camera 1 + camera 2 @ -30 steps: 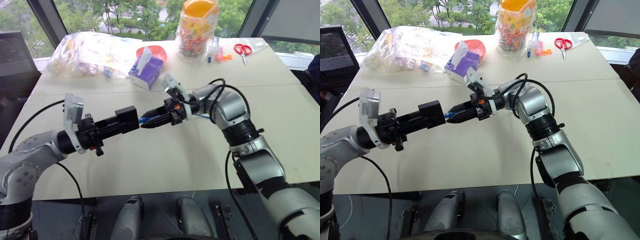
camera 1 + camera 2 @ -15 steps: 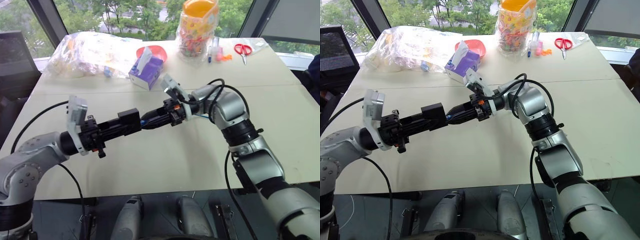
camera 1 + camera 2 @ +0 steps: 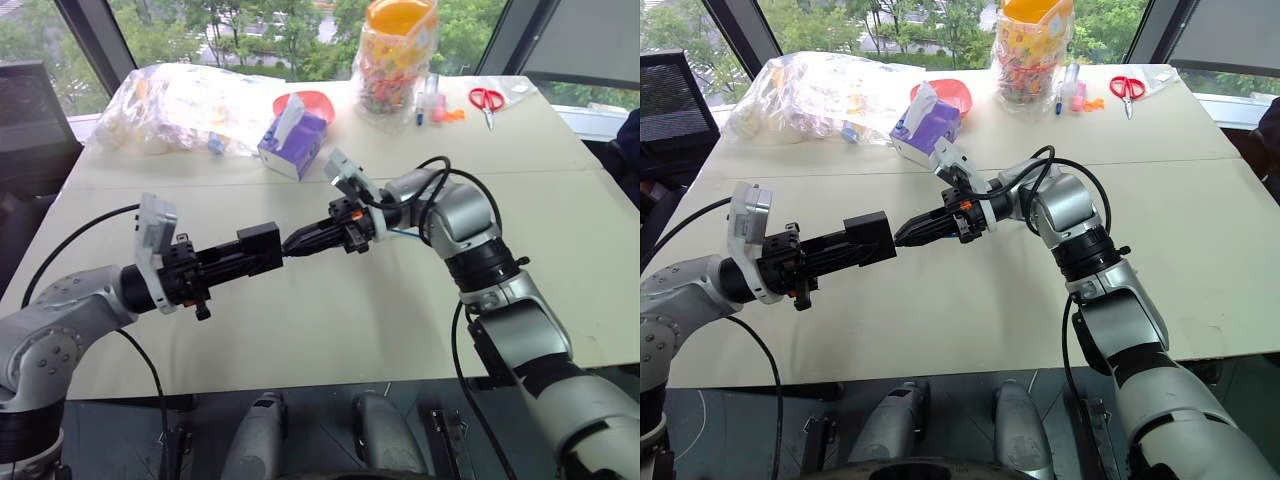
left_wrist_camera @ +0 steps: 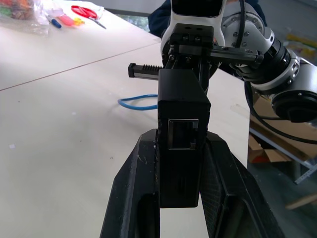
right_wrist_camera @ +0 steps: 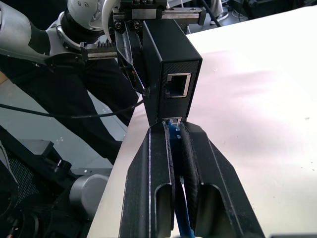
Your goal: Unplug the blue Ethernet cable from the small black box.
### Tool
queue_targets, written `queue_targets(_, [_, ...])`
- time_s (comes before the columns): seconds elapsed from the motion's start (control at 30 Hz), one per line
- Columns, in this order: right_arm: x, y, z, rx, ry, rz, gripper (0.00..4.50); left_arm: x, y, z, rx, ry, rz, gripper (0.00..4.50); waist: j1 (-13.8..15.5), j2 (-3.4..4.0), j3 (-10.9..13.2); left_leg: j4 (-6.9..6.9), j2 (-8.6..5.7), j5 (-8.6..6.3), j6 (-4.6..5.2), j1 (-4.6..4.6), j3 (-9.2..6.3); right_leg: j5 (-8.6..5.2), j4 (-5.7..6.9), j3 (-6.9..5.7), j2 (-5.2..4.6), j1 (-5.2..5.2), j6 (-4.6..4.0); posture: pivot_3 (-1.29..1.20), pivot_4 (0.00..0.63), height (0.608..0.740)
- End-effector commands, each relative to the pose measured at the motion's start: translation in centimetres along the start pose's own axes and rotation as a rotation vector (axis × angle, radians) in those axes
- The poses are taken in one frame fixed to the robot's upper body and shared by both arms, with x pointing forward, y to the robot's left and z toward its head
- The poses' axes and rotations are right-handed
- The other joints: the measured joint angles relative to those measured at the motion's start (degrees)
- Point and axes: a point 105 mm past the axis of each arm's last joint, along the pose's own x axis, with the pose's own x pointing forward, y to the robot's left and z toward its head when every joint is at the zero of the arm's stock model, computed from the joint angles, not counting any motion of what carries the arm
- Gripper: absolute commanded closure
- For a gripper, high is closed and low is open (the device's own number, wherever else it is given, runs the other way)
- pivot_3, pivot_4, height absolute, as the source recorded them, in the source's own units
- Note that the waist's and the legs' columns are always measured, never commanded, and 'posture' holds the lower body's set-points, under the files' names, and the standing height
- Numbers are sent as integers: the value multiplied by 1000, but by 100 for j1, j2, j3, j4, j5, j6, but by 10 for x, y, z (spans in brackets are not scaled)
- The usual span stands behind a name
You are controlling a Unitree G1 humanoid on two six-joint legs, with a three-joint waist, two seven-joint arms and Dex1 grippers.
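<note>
Right claw (image 5: 177, 130) is clamped on the blue Ethernet cable (image 5: 174, 136) right at its plug, seated in the small black box (image 5: 171, 74). Left claw (image 4: 181, 144) grips that box above the worktop (image 3: 330, 320), bracing it against the pull.

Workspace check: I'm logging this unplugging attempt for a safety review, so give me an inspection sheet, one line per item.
Surface: beige table, bare in the near half.
Job's things: small black box held off the table; blue Ethernet cable plug at the box's lower port, upper port vacant.
Clutter: purple tissue box, red bowl, clear plastic bag, snack jar, red scissors, pens, all along the far edge.
Grippers: left gripper shut on the box; right gripper shut on the cable at its plug.
Cables: black arm cables; blue slack hangs by the right gripper.
Surroundings: windows, trees outside.
</note>
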Motion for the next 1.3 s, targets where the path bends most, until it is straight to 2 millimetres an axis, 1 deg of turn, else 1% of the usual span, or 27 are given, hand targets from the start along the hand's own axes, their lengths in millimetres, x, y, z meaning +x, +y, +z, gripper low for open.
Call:
queue_targets(0.03, [4, 6, 9, -56, -3, 28, 4486, -2, -2, 13, 42, -45, 7, 4025, 0, 0, 0, 0, 0, 0, 0, 0, 0, 0, 0, 0, 0, 0, 0, 0, 150, 726])
queue_targets(0.3, [4, 5, 4, -55, 7, 20, 4486, -5, -1, 18, 40, -63, 15, 4025, 0, 0, 0, 0, 0, 0, 0, 0, 0, 0, 0, 0, 0, 0, 0, 0, 150, 726])
queue_targets(0.43, [0, 3, 0, -58, 21, 3, 4486, -9, -1, 18, 35, -60, 17, 4025, -1, 0, 0, 0, 0, 0, 0, 0, 0, 0, 0, 0, 0, 0, 0, 0, 150, 726])
queue_targets(0.67, [-22, -15, -14, -57, 67, -94, 4486, -13, -2, 15, 29, -49, 23, 4025, 21, -1, 0, 1, 0, 0, 0, -1, 0, 0, 0, 0, 0, 1, 0, 0, 150, 726])
queue_targets(0.87, [-36, -24, -22, -49, 89, -145, 4486, -17, -3, 15, 28, -43, 31, 4025, -15, 0, 1, -1, -1, 0, 0, -1, 3, 0, -2, 0, -2, -2, 0, 0, 150, 726])
queue_targets(0.97, [-42, -37, -25, -65, 92, -226, 4486, -17, 0, 13, 30, -41, 42, 4025, -8, 0, 1, -3, 0, 0, 0, -1, 3, 0, -1, -1, -2, -3, 0, 0, 150, 726])
queue_targets(1.03, [-48, -54, -32, -83, 109, -333, 4486, -15, 2, 12, 29, -40, 44, 4025, -7, 0, 1, -2, 0, 0, 0, -1, 3, 0, -1, 0, -2, -3, 0, 0, 150, 726])
queue_targets(1.1, [-56, -75, -37, -126, 124, -485, 4486, -11, 5, 9, 35, -36, 51, 4025, -7, 0, 1, 0, -1, 0, 0, 0, 4, 1, -1, 0, -2, -1, 0, 0, 150, 726])
queue_targets(1.13, [-63, -89, -39, -145, 124, -602, 4486, -8, 8, 5, 42, -29, 58, 4025, -7, 0, 1, 1, -1, 0, 0, 1, 4, 1, -1, -1, -1, 0, -1, 0, 150, 726])
queue_targets(1.17, [-71, -100, -41, -155, 133, -710, 4486, -3, 12, 1, 64, -20, 75, 4025, -2, 0, 1, 1, -1, 0, 0, 1, 4, 1, -1, 0, -1, 0, -1, 0, 150, 726])
queue_targets(1.2, [-76, -107, -43, -161, 137, -780, 4486, 2, 18, -3, 93, -13, 102, 4025, 9, 0, 1, 1, -1, 0, -1, 2, 4, 2, 0, 0, -1, 3, -1, 0, 150, 726])
queue_targets(1.3, [-88, -117, -46, -173, 129, -902, 4486, 18, 37, -12, 187, -13, 182, 4025, 21, -1, 1, 1, -4, 1, -1, 0, 4, 2, -3, 1, -2, 5, -1, 0, 150, 726])
